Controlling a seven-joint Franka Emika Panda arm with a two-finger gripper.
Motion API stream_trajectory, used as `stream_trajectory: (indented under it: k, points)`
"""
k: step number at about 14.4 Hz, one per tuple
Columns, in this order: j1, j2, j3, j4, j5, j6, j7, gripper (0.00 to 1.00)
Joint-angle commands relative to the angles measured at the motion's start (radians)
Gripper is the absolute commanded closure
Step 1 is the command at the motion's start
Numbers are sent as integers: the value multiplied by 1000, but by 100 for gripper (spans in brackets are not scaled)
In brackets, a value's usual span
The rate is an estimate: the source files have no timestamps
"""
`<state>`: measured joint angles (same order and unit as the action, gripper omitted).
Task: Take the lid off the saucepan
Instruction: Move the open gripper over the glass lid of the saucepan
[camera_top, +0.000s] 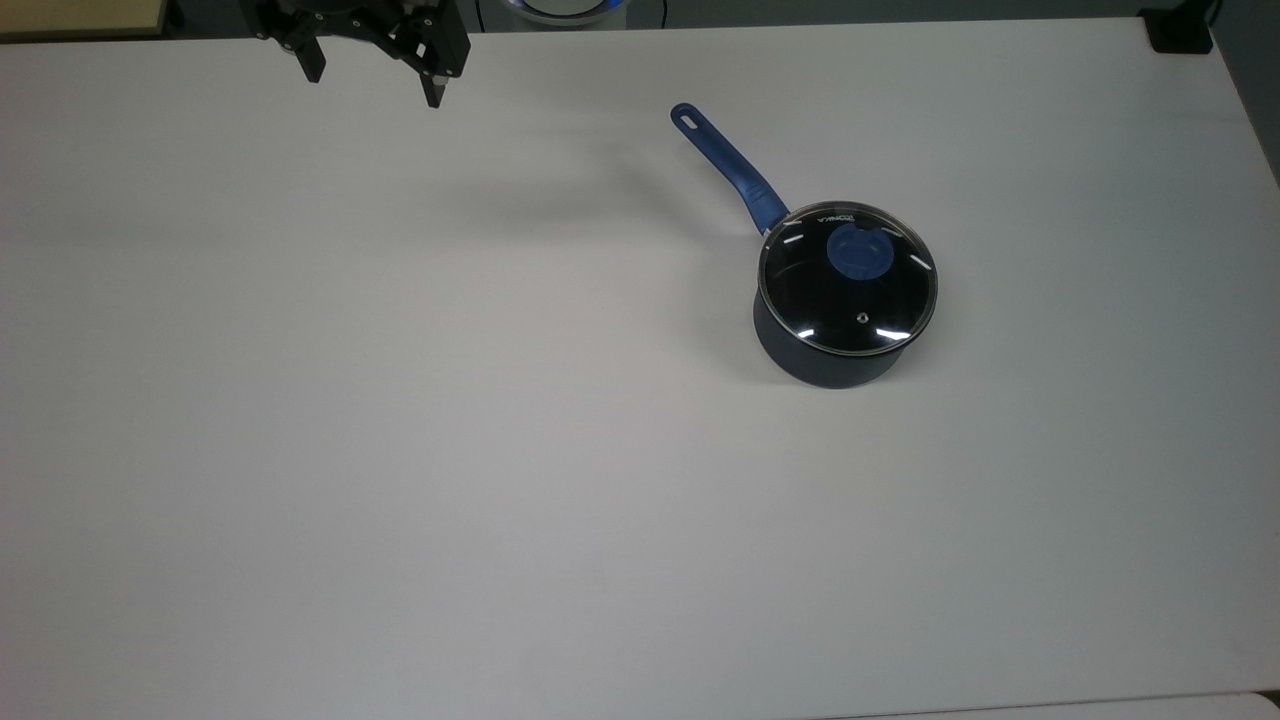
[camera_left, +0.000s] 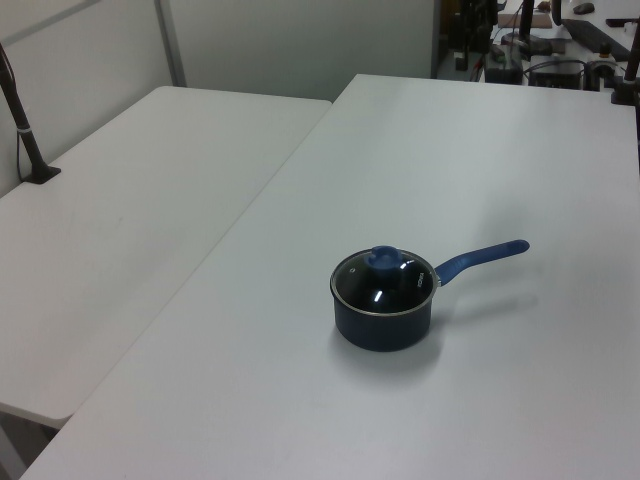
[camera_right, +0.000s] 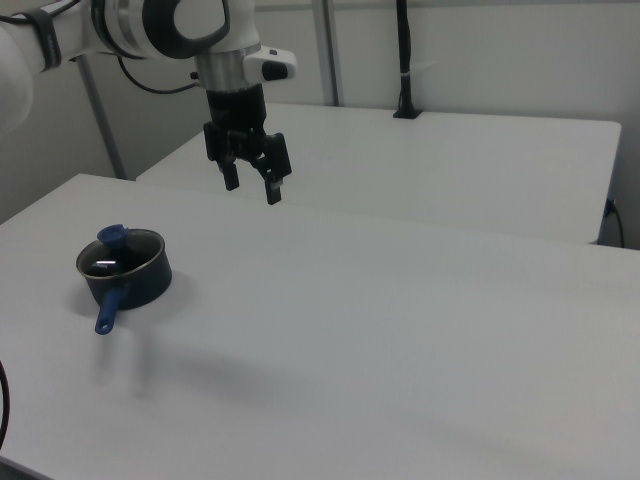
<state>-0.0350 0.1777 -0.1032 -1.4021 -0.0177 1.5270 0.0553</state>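
So far: nothing of the job looks done; the lid (camera_top: 848, 280) sits square on the saucepan (camera_top: 830, 355), its metal rim seated all round.

Left to do: by my reckoning, everything: travel across, come down over the knob, close on it, lift the lid clear.

Saucepan's place: on the white desk (camera_top: 400, 450), right of centre in the top view, roughly at 2 o'clock from the desk's middle; it stands upright.

Handle: the blue handle (camera_top: 725, 165) runs out toward 10 o'clock in the top view, eyelet at the far end, lying free of anything.

Knob: the blue knob (camera_top: 858, 250) sits at the lid's centre, bare and unobstructed, a small vent hole in the glass toward 6 o'clock from it.

Pincer's place: the pincer (camera_right: 250, 185) hangs in the air above the desk, up at 11 o'clock in the top view, well apart from the pan.

Pincer's state: fingers spread wide, nothing between them, touching nothing.

Judgement: the gap looks ample for the knob.
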Motion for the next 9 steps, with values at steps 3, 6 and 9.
stream_trajectory:
  k: [3, 6, 9]
  points:
    - [-3, -27, -4, -18, -34, -10, -6, 0]
    - [-3, -26, -3, -21, -34, -10, -11, 0]
    - [3, -15, 0, -21, -34, -10, -11, 0]
